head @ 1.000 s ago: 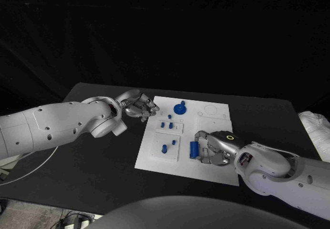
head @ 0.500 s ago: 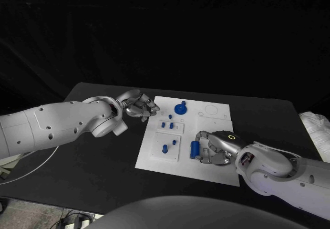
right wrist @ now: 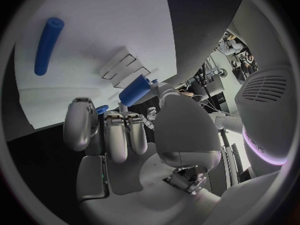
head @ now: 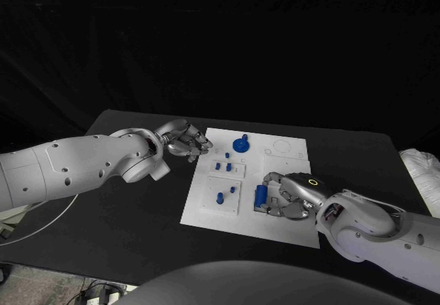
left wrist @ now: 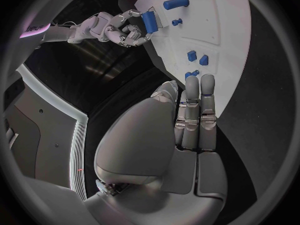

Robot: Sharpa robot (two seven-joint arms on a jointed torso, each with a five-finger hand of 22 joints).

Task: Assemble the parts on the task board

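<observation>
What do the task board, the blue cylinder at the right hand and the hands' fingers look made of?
Task board: white, matte, flat with recessed outlines; looks like plastic, possibly painted sheet.
Blue cylinder at the right hand: uniform saturated blue, dull sheen, soft edges; probably moulded or printed plastic.
Fingers of the left hand: silver-grey, smooth with soft highlights; metal or metallic-coated plastic, can't tell which.

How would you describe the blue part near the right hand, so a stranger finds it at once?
Start at the white task board on the black table. At its near edge, the right hand grips a blue cylinder. It is thicker than the small pegs farther up the board.
</observation>
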